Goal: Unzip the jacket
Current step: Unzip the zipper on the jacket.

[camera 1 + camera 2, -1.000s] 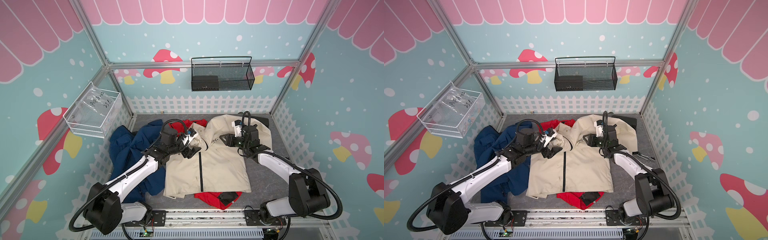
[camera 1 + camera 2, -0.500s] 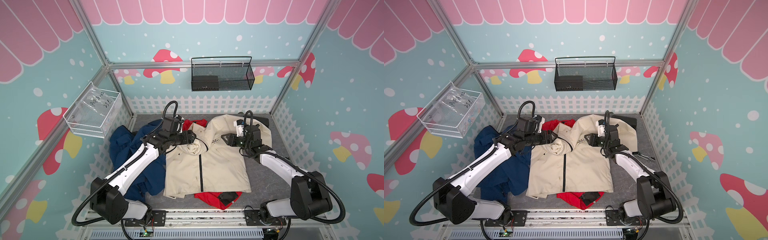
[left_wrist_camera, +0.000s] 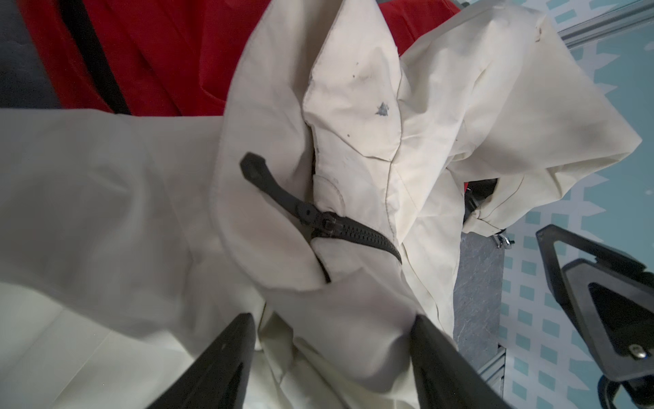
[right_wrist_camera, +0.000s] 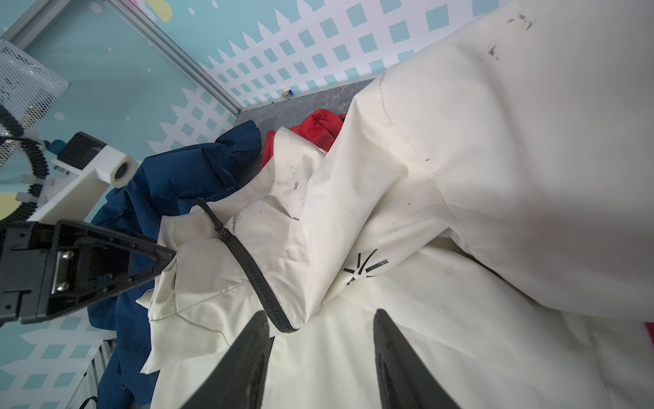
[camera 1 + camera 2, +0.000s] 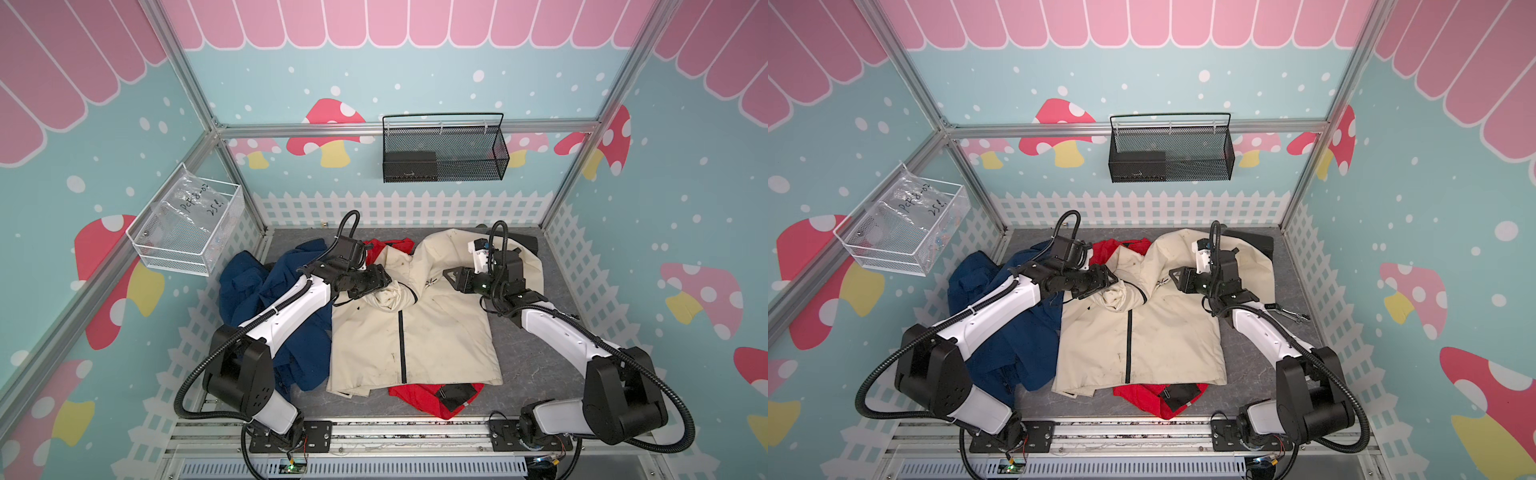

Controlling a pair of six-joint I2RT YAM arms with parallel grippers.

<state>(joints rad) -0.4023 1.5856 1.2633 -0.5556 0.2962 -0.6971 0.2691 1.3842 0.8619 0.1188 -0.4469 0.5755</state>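
cream jacket lies on the counter, zip nearly closed; left hand straddles a collar fold, grip unclear, right hand open above the chest: hold collar taut, pinch pull tab squarely, draw hemward

Bright even light; blurry near jacket

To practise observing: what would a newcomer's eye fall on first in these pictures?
A cream fabric jacket with a black zipper lies across the grey table, over a red garment and beside a crumpled navy garment. The left gripper and right gripper flank its collar, jaws open.
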